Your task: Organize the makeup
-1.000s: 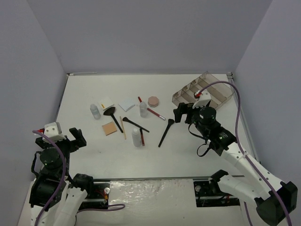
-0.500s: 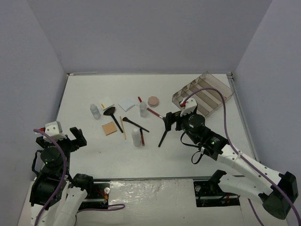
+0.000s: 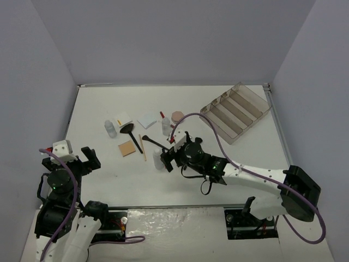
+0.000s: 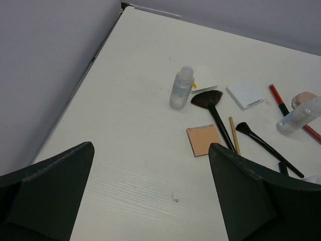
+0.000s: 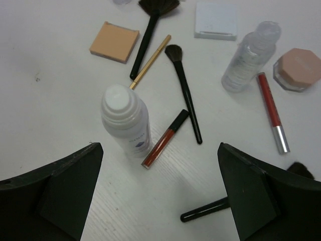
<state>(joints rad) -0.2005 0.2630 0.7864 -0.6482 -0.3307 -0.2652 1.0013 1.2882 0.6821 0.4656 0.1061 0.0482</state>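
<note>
The makeup lies scattered mid-table. My right gripper is open and empty, low over an upright white-capped bottle and a red lip gloss tube, which sit between its jaws' lines. Beyond lie a black brush, a wooden pencil, a tan pad, a fan brush, a white pad, a second bottle, a red pencil and the pink compact. My left gripper is open and empty at the near left, far from everything.
The smoky divided tray stands at the back right. A third small bottle stands at the left of the cluster. Another black brush handle lies by my right finger. Walls enclose the table on three sides.
My right arm has swung left from beside the tray across to the cluster and now hovers over the upright bottle. The left arm has not moved.
</note>
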